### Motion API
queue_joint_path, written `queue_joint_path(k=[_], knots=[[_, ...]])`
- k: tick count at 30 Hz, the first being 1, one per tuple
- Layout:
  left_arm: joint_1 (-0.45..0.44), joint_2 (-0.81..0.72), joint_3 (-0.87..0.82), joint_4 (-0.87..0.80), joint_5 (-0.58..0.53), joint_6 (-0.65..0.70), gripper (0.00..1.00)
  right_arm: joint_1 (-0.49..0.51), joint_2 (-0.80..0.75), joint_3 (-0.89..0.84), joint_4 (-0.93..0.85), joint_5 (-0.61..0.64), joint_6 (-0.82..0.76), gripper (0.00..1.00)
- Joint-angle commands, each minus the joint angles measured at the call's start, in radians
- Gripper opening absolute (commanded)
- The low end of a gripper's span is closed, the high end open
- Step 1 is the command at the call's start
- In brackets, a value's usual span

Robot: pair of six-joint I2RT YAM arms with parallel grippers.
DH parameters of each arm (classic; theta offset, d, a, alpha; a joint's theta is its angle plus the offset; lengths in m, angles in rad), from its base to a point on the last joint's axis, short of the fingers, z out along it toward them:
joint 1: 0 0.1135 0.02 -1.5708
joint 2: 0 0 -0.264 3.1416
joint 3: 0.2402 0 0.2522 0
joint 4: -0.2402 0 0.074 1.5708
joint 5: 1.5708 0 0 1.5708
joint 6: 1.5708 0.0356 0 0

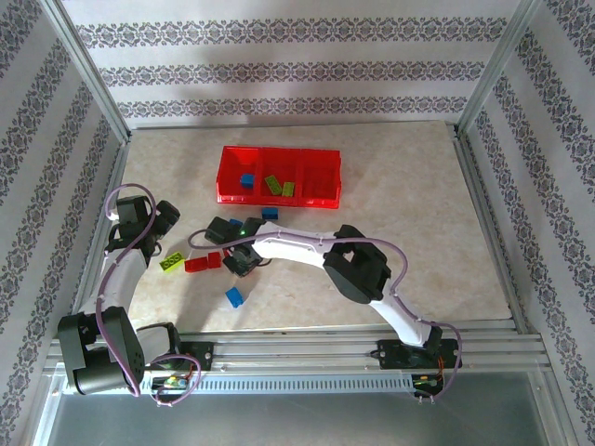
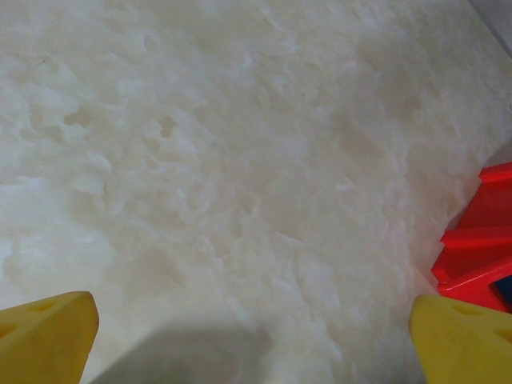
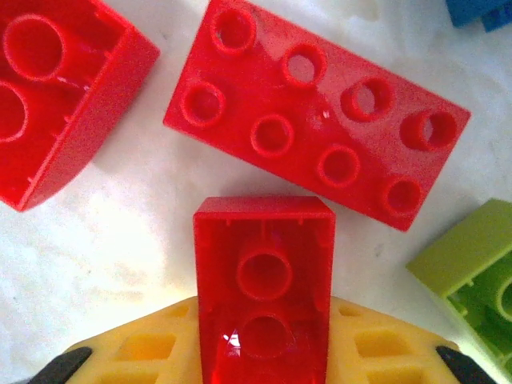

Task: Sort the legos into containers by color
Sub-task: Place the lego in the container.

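The right tool [image 3: 264, 352] is closing on a small red brick [image 3: 264, 272], whose hollow underside faces the wrist camera, with the yellow fingers [image 3: 144, 352] against both its sides. Just beyond it on the table [image 1: 409, 232] lie a long red brick [image 3: 316, 120] and a red block [image 3: 56, 96], with a green brick [image 3: 472, 264] close by. The left tool [image 2: 256, 344] stands wide, holding nothing, over bare table beside the tray [image 1: 321, 177]. The tray's left compartment holds a blue brick [image 1: 246, 181] and the middle one holds two green pieces [image 1: 282, 187]. A second blue brick [image 1: 270, 213] lies just outside the tray and a third blue brick [image 1: 235, 297] lies nearer the arm bases
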Motion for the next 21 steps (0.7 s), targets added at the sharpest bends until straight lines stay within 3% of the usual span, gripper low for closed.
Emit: queue_joint_path(k=[1, 12, 21], knots=[[0.011, -0.004, -0.005, 0.015, 0.013, -0.012, 1.0, -0.008, -0.052, -0.048, -0.019, 0.01, 0.012, 0.28], [0.011, -0.005, -0.008, 0.034, 0.045, -0.011, 1.0, -0.115, -0.27, -0.209, 0.06, 0.041, 0.067, 0.26], [0.011, 0.004, -0.006, 0.047, 0.072, -0.005, 1.0, -0.307, -0.357, -0.231, 0.104, 0.11, 0.044, 0.27]])
